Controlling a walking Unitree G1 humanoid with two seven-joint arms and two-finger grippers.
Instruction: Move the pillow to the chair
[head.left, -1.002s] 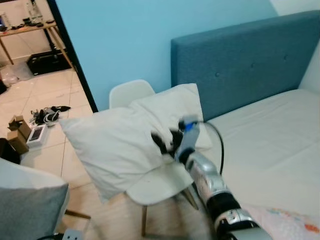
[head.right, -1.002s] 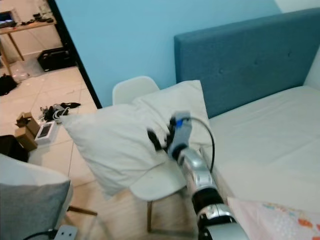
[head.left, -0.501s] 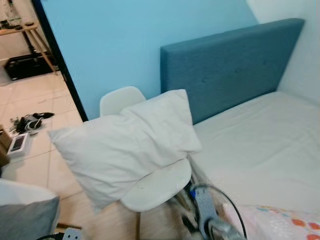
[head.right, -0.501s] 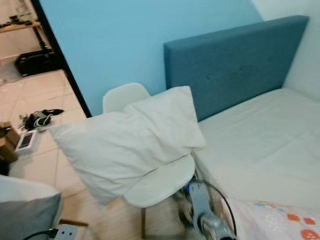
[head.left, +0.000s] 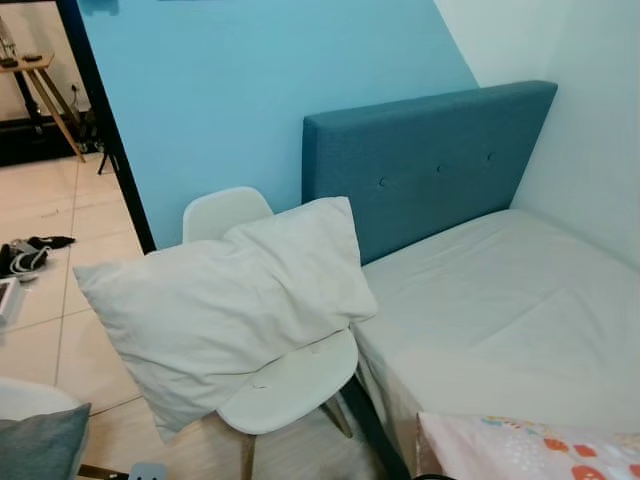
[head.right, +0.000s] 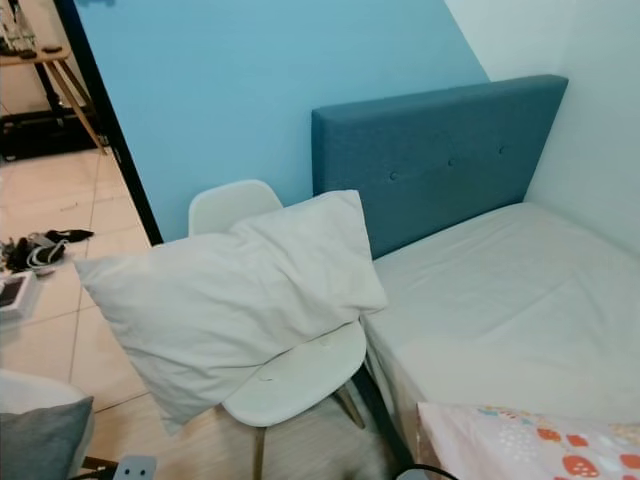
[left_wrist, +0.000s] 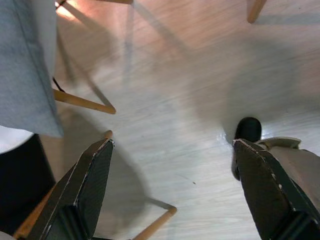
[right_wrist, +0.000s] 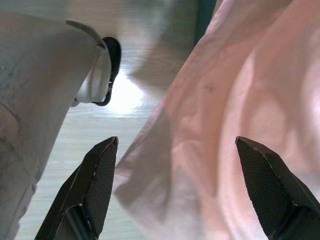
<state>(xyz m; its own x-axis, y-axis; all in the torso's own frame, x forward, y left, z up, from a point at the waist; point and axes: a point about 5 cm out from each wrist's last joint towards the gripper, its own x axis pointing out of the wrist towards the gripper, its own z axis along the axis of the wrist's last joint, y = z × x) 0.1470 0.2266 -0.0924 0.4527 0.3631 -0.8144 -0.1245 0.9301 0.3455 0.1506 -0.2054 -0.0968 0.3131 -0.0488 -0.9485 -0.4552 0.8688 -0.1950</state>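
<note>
A big white pillow (head.left: 225, 300) lies tilted on the white chair (head.left: 285, 378) and leans against its backrest (head.left: 222, 210), hanging over the seat's left side. The chair stands beside the bed, by the blue headboard (head.left: 420, 155). My left gripper (left_wrist: 172, 185) hangs open over the wooden floor with nothing between its fingers. My right gripper (right_wrist: 175, 187) hangs open over the floor beside a pink floral cloth (right_wrist: 235, 125), holding nothing.
The bed with a white sheet (head.left: 500, 320) lies to the right. A pink floral cloth (head.left: 530, 450) lies at the bottom right. A grey cushion (head.left: 35, 445) sits at the bottom left. A doorway on the left opens onto a tiled floor (head.left: 40, 290) with clutter.
My right arm has let go of the pillow and dropped down out of the eye views. The pillow stays on the chair. The camera has swung to the right.
</note>
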